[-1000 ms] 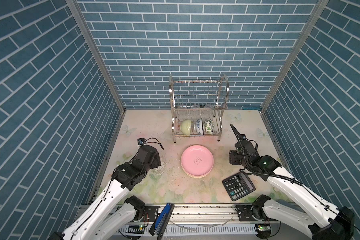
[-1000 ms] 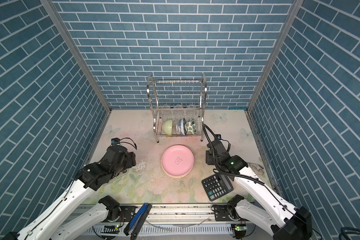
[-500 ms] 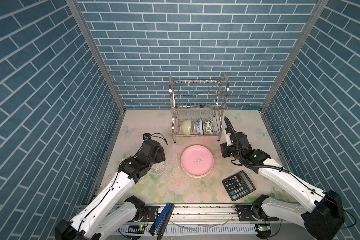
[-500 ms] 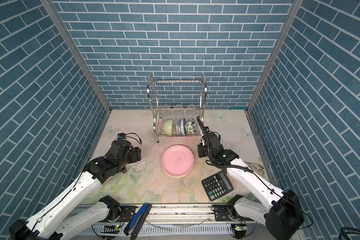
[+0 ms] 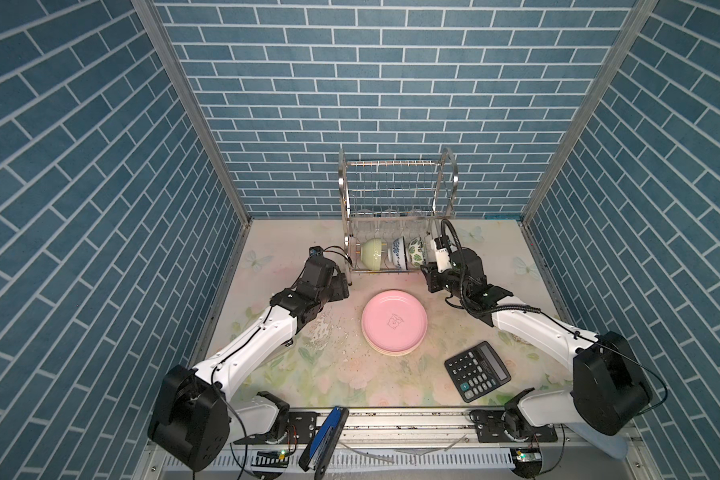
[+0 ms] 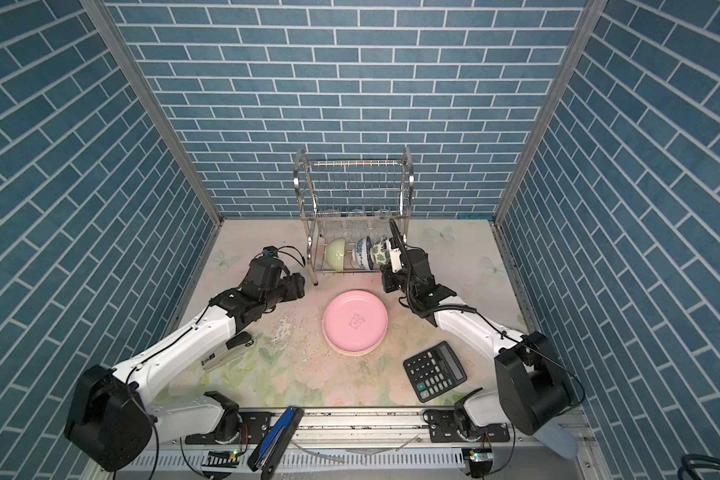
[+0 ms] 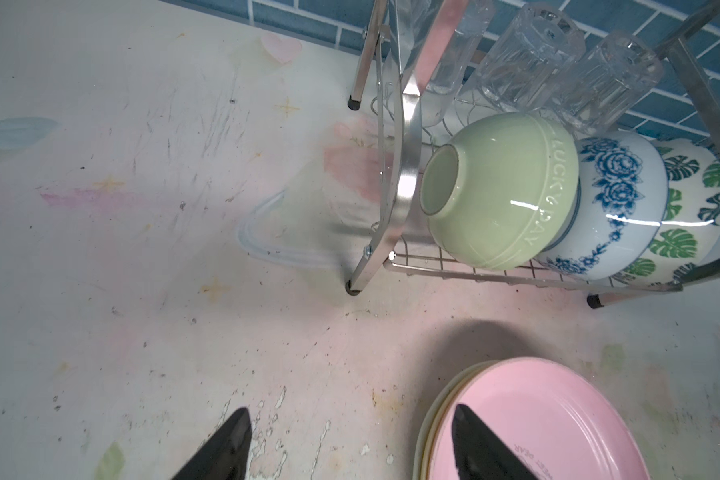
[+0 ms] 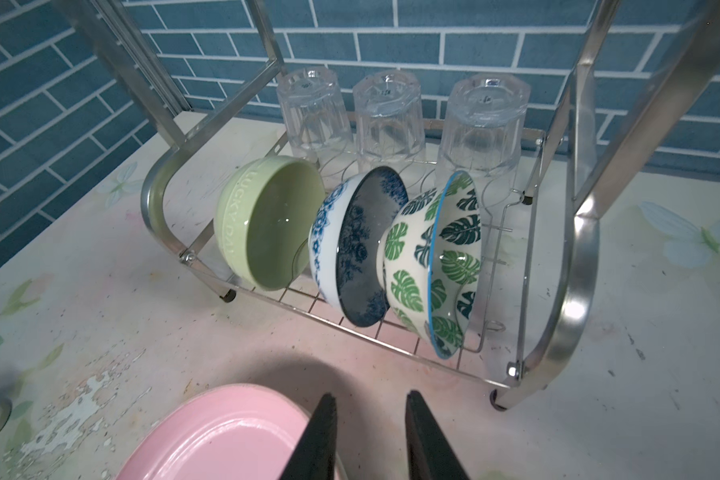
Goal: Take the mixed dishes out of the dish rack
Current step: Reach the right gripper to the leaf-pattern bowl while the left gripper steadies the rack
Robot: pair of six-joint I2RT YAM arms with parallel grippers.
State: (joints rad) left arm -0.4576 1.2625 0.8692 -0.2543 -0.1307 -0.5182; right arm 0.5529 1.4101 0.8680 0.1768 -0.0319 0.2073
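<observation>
Just ahead of my right claw [image 8: 370, 399] stands the dish rack [image 8: 574, 291], on its legs. Its lower tier holds three bowls set on edge in a row. The pale-green bowl [image 8: 267, 232] is farthest from this claw, the blue-white bowl [image 8: 358, 249] leans against it, and the leaf-patterned bowl [image 8: 441, 257] is closest. Beyond the bowls, three clear glasses [image 8: 387, 120] stand upside down. My right claw's jaws are a little apart, with nothing between them.

My left claw [image 7: 350, 409] is spread wide and also empty. It is near the rack's other end, where the pale-green bowl's foot faces it.

Between my two claws the pink plate [image 5: 394, 322] lies flat on a stack of paler plates [image 7: 427, 428] on the table [image 5: 329, 374]. Back along my right arm sits a black calculator [image 5: 476, 370].
</observation>
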